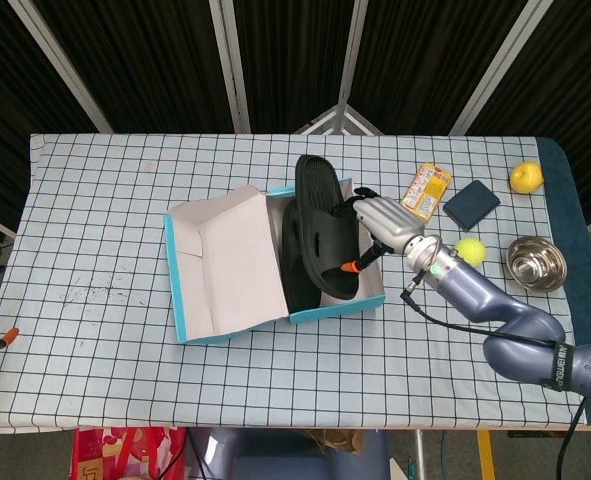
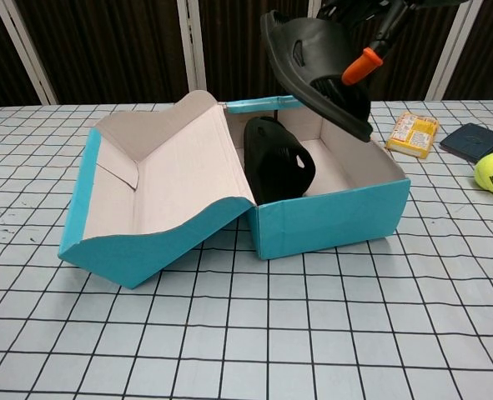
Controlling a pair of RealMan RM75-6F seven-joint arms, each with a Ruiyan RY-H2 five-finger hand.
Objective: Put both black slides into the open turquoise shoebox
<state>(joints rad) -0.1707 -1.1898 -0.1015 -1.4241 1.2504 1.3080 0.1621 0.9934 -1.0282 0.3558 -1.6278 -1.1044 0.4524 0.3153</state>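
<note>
The turquoise shoebox [image 2: 329, 218] is sitting open, its lid [image 2: 146, 192] folded out leftward. One black slide [image 2: 278, 160] is lying inside it. The second black slide [image 2: 313, 62] is hanging tilted above the box's open compartment.

Workspace surroundings: table, backdrop, floor.

From my remote station I see the table [image 1: 115, 260] covered by a white cloth [image 1: 105, 200] printed with a black grid. Behind it hangs a dark pleated curtain [image 1: 155, 60], crossed by pale metal frame bars [image 1: 230, 65]. Grey floor [image 1: 455, 455] shows below the near edge, beside a red patterned bag [image 1: 125, 452]. Lighting is even.
</note>
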